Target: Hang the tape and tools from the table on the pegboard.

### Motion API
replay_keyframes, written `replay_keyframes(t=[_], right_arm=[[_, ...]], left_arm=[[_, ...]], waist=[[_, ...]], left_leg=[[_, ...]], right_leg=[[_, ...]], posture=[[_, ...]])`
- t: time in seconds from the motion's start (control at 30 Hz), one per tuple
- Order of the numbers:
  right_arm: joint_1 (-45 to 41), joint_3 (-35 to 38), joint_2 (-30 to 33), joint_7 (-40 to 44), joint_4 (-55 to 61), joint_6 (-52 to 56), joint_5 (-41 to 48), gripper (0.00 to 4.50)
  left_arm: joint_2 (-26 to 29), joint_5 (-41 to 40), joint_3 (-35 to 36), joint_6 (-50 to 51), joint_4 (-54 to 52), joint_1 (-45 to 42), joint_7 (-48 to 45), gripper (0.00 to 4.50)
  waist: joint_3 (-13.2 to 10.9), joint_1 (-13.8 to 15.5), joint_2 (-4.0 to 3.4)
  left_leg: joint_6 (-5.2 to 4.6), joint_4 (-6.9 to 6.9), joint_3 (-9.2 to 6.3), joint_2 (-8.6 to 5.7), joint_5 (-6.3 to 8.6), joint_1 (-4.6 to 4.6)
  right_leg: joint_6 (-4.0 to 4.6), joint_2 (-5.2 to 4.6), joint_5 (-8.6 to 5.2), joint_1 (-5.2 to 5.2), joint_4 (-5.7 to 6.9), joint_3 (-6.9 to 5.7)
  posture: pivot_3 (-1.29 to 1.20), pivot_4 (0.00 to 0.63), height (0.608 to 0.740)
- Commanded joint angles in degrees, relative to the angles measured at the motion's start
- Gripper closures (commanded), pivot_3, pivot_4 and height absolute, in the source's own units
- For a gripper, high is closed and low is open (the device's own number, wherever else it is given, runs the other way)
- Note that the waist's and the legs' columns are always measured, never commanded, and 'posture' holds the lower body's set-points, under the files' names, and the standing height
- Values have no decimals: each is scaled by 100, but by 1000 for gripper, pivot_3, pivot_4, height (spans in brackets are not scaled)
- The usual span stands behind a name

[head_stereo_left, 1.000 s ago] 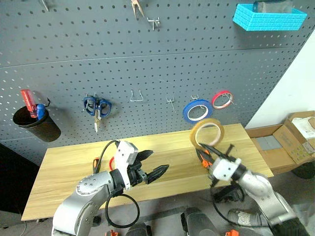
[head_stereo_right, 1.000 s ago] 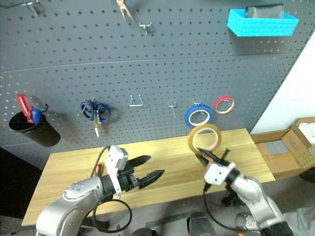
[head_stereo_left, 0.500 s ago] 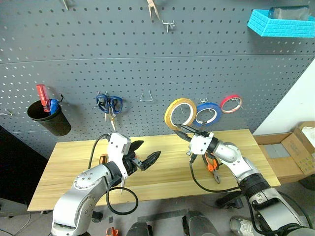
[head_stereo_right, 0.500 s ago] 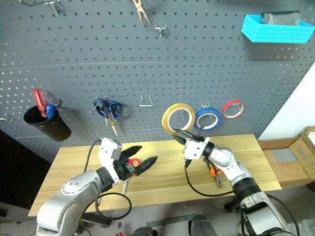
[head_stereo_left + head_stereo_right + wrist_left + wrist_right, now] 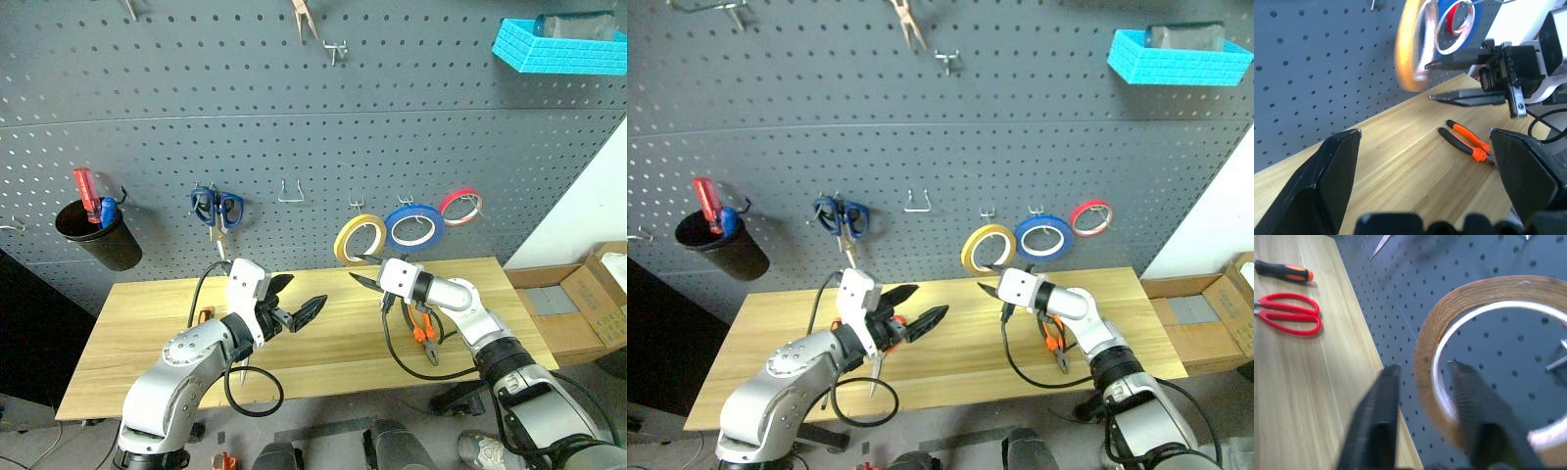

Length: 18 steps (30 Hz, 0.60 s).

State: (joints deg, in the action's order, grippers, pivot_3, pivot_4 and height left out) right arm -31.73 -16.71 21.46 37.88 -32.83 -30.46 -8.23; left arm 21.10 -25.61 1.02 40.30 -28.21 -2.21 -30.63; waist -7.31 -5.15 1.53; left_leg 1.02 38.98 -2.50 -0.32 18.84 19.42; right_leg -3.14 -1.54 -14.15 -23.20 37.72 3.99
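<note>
The right gripper (image 5: 364, 270) reached forward and leftward toward the pegboard (image 5: 294, 127), its forearm stretched low over the tabletop (image 5: 323, 333). Its two black fingers (image 5: 1381, 416) were parted, one on each side of the band of the yellow tape (image 5: 359, 238), with a gap showing between fingers and band in the right wrist view. The tape stood upright against the pegboard, its top at a small metal hook (image 5: 359, 206), just left of the blue tape ring (image 5: 415, 225) and the red tape ring (image 5: 460, 204) hanging there.

The left gripper (image 5: 296, 305) hovered above the tabletop left of centre, elbow bent, pointing rightward and a little down, its fingers spread wide and holding nothing.

On the tabletop, the orange-and-black pliers (image 5: 421, 331) lay under the right forearm. The red-handled scissors (image 5: 1288, 313) and the black-and-orange screwdriver (image 5: 1283, 270) lay side by side near the left arm. Far left on the pegboard hung blue-handled scissors (image 5: 217, 208) and a black cup (image 5: 93, 235) with a red-handled screwdriver (image 5: 85, 194).
</note>
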Motion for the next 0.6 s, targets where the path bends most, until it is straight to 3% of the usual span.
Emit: replay_keyframes(t=[0.03,0.17,0.27,0.4,0.6], right_arm=[[277,147,46,14,607,197,160,1410],[904,219,153,100,1417,744,318,60],[1507,265,292,164,2202,1359,399,24],[2295,354,251,-192,3248,3727,160,24],[1766,1096,-641,-1101,3636,7557,559,24]], left_arm=[[-24,-34,-83,-160,-15,-126,-2,0],[-6,-45,-183,-193,-12,-133,-34,0],[109,28,-319,-267,-9,29,-151,0],[729,633,-896,-930,331,528,-695,0],[1533,1930,-1851,-2398,1215,374,-1296,0]], waist=[[0,1,0],[0,8,-1],[-1,13,-4],[-6,2,-14],[-57,2,-56]], left_leg=[[0,0,-1,0,0,0],[-1,0,-3,0,0,2],[-1,0,-3,-2,1,4],[-2,-4,-5,1,1,1],[-1,-2,-1,1,-2,-7]], right_leg=[[0,0,0,0,0,-1],[0,-1,0,0,-1,-2],[-1,-5,0,0,-1,-2],[4,-2,-4,0,-2,-2],[10,11,-6,2,3,4]], posture=[[-100,92,740],[-100,96,740],[-106,105,740],[-117,124,740],[-132,148,740]])
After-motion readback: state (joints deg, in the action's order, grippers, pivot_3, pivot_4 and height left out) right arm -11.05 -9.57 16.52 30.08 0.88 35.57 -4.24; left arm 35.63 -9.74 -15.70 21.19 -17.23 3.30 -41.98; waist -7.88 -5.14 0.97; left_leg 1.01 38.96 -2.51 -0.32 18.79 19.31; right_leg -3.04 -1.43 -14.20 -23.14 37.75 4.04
